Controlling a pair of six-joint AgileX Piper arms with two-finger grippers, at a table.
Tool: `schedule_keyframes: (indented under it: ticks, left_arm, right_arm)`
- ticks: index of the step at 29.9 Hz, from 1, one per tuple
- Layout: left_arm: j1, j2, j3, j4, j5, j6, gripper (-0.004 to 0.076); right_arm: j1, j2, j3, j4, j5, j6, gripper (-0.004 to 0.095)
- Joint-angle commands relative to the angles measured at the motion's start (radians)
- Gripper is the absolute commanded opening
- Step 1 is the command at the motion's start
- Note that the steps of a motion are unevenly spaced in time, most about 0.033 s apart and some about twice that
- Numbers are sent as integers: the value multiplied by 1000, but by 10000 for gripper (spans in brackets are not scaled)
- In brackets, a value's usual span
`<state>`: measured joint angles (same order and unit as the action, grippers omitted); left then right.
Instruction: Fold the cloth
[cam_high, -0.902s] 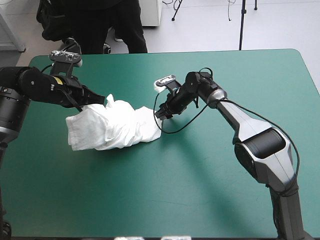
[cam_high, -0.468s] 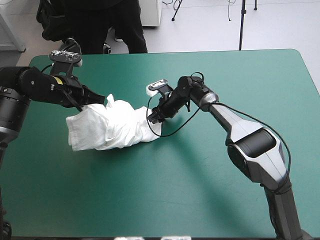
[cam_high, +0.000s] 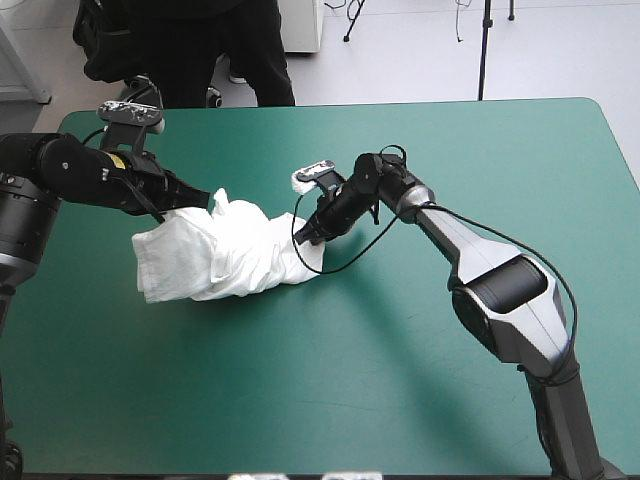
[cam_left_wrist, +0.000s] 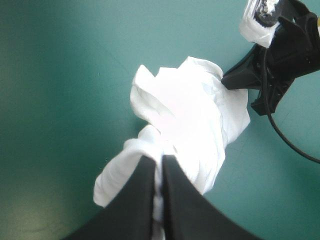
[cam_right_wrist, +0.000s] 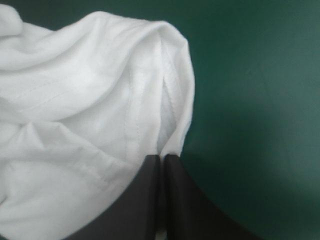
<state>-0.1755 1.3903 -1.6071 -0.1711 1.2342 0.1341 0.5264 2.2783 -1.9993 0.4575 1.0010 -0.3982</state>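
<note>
High: white, crumpled short-sleeved T-shirt heaped on teal-green worktop, lying between left hand and right hand | Left wrist: left hand all but closed, pinching cloth; heap ahead | Right wrist: right hand all but closed on hem edge | Step: probably spreading; keep both pinches firm, lift evenly, draw apart.
</note>
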Motion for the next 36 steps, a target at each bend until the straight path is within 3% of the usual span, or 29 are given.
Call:
schedule_keyframes:
  ticks: [1,5,13,24,36]
  left_arm:
    - [-1,-45,-37,-22,-36,-2,-9]
    - [-1,-76,-41,-25,-34,14,-9]
    - [-1,-159,-95,-81,19,14,-9]
    - [-1,-297,-97,-213,-30,79,-9]
    - [-1,-364,-345,-315,-44,87,-9]
  right_arm:
    - [2,-76,-48,-56,107,24,-15]
    - [-2,-171,-61,-170,141,56,-15]
    - [-47,-447,-61,-246,208,99,-15]
    - [-49,-843,-61,-417,191,176,-17]
    - [-49,-1148,-61,-458,150,196,-17]
